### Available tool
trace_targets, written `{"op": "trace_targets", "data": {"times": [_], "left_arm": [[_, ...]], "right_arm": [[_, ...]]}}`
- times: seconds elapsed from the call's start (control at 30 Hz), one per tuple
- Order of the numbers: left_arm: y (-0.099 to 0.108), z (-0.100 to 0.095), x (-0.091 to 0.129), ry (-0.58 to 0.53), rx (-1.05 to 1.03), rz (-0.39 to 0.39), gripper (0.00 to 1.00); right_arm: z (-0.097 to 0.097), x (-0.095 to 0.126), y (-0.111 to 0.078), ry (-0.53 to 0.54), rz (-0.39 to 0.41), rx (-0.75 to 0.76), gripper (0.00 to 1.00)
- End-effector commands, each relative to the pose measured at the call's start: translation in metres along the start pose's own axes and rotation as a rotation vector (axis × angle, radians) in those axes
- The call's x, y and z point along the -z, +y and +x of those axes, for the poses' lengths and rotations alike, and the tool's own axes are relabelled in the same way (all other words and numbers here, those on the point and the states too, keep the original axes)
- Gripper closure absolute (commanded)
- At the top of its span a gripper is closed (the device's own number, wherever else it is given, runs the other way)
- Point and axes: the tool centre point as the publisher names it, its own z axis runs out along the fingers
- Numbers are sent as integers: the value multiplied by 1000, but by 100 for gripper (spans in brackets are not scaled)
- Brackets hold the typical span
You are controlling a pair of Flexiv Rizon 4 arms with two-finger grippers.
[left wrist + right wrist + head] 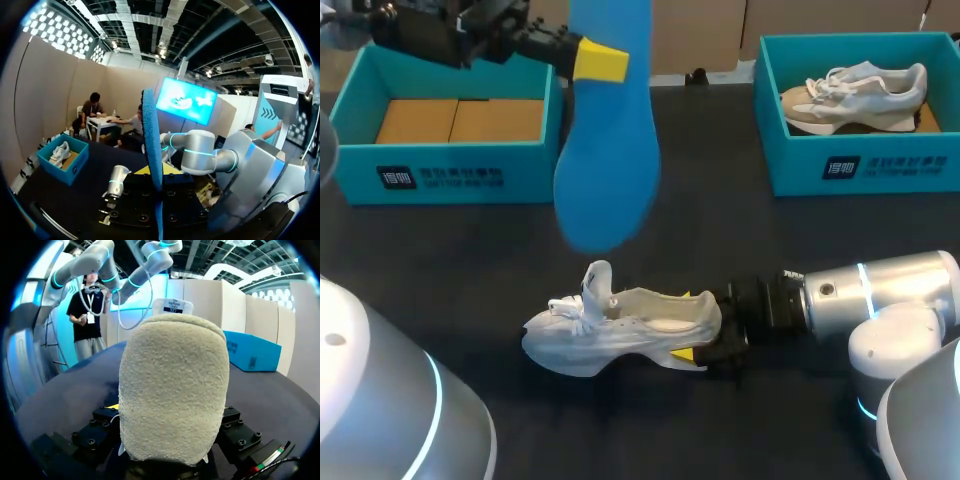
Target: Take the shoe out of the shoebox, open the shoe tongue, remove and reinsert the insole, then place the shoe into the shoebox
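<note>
Lowest in the frame, the white shoe [620, 330] stands upright on the matte black table [440, 260], toe to the left, with a chunky sculpted sole and loose laces bunched near the toe. Its tongue stands up in a soft pale loop over the open mouth.

At the heel sits our right gripper [688, 327], reaching in from the lower right on a smooth silver arm. One yellow tip shows above the heel and one below, both pressed against it, so the fingers are clamped on the shoe. From the right wrist, the heel [172, 390] fills the gap between the fingers as a rounded, nubby, fleece-like cream pad.

Up the middle of the frame hangs the insole [608, 150], bright blue, flat and foot-shaped, its broad end pointing down above the shoe and well clear of it. Our left gripper [595, 60] pinches it partway along at upper centre. From the left wrist, the insole [150, 135] shows edge-on as a thin blue blade rising between the closed fingers.

Furthest back are two teal cardboard boxes. The left shoebox [450, 175], upper left, holds only brown card panels. The right shoebox [860, 165], upper right, holds a second shoe [855, 95], beige and white.
</note>
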Motion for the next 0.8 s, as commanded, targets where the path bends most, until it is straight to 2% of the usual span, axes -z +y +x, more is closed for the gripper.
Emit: {"op": "trace_targets", "data": {"times": [0.03, 0.3, 0.33, 0.37, 0.4, 0.7, 0.8], "left_arm": [[2, 3, -7, 2, 16, -7, 100], [3, 2, -7, -2, 20, -8, 100], [3, 2, -7, -2, 20, -8, 100], [3, 2, -7, -2, 20, -8, 100], [3, 2, -7, -2, 20, -8, 100], [3, 2, -7, -2, 20, -8, 100], [3, 2, -7, -2, 20, -8, 100]], "right_arm": [[1, 0, 1, -1, 4, 0, 100], [1, 0, 1, -1, 4, 0, 100], [1, 1, 3, -1, 6, 3, 95], [1, 3, 4, -1, 25, 6, 34], [1, 4, 6, -4, 35, 8, 0], [5, 20, 10, -23, 103, 27, 0], [4, 27, 13, -9, 179, 33, 0]]}}
